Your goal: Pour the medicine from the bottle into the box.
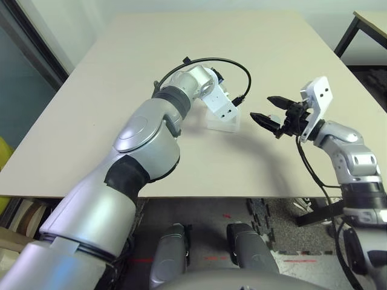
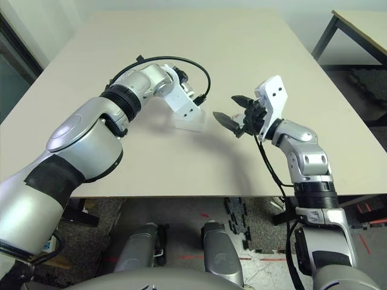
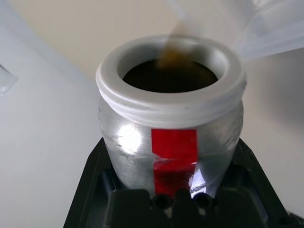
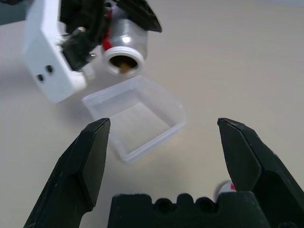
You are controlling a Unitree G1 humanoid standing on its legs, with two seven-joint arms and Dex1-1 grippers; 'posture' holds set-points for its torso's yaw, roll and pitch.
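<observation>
The left end effector (image 4: pixel 102 21), clamped on the tipped bottle (image 4: pixel 124 45), holds its mouth just above the box (image 4: pixel 135 116); right end effector (image 4: pixel 164 164) spread, empty, nearby.

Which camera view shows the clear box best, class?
The right wrist view: the whole box lies open on the table, just below the tilted bottle. The left wrist view catches one blurred corner. In the head views the left arm hides part of it.

Silver forearms; black cables; white wrist brackets; black tool (image 1: pixel 268 109) fingers.
</observation>
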